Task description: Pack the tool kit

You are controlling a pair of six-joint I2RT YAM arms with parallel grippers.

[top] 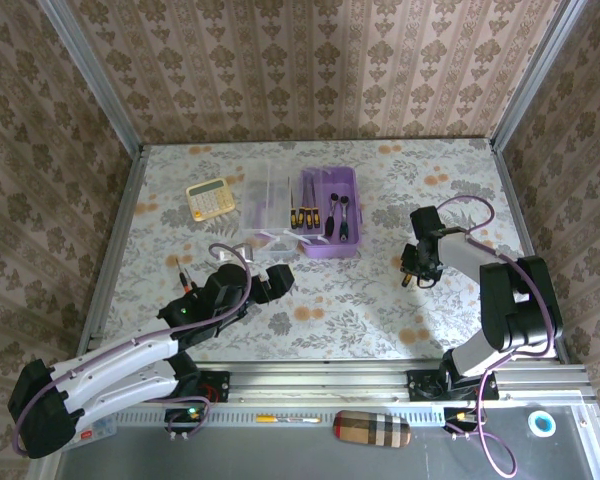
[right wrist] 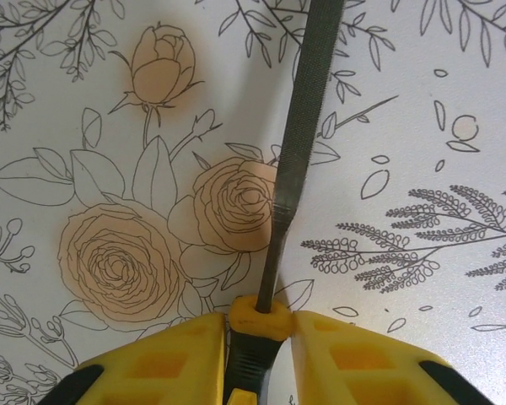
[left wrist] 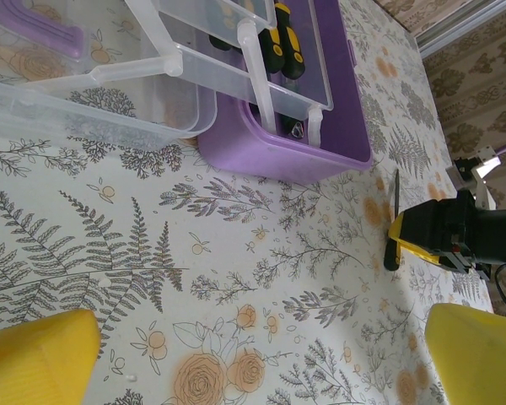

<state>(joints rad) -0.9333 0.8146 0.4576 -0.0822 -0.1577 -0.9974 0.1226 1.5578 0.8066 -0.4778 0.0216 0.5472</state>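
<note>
The tool kit's purple box (top: 332, 215) stands open at the back of the table, its clear lid (top: 270, 210) folded out to the left. Black-and-yellow screwdrivers (top: 302, 215) and two ratchet wrenches (top: 341, 208) lie inside. In the left wrist view the box (left wrist: 304, 152) is ahead, with the lid (left wrist: 110, 93) on the left. My right gripper (right wrist: 257, 354) is closing on the black-and-yellow handle of a grey file (right wrist: 299, 143), low over the tablecloth, right of the box (top: 417, 268). My left gripper (left wrist: 257, 363) is open and empty, in front of the lid (top: 280, 283).
A yellow calculator (top: 209, 197) lies left of the lid. A small dark tool with orange (top: 183, 272) rests by the left arm. A plaid case (top: 372, 428) and a tape roll (top: 543, 424) sit below the table's near rail.
</note>
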